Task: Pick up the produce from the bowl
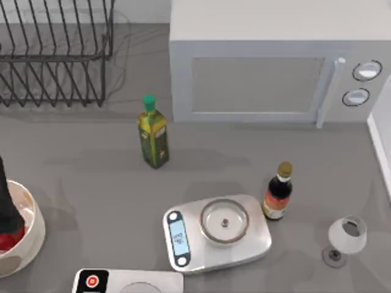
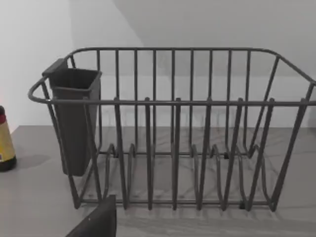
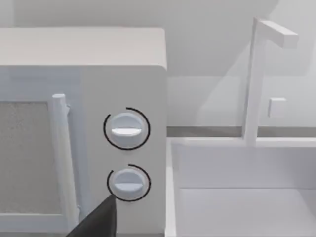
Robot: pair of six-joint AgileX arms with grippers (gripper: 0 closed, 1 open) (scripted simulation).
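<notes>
The cream-white bowl [image 1: 32,235] stands at the table's far left edge, cut off by the top view's border. A glossy red patch of the produce [image 1: 6,240] shows inside it. My left gripper [image 1: 7,204] is a dark shape pointing level forward above the bowl, and it does not touch the red produce. It does not hold the produce. A dark piece of the left gripper [image 2: 96,223] edges into the left wrist view. A dark piece of my right gripper [image 3: 96,221] shows in the right wrist view, facing the microwave's knobs [image 3: 126,129].
A wire dish rack [image 1: 55,55] stands back left and a white microwave [image 1: 275,67] back right. On the table are a green-capped oil bottle [image 1: 153,135], a dark sauce bottle [image 1: 278,192], a steel scale [image 1: 217,232], a wine glass [image 1: 345,239] and a white device [image 1: 125,282].
</notes>
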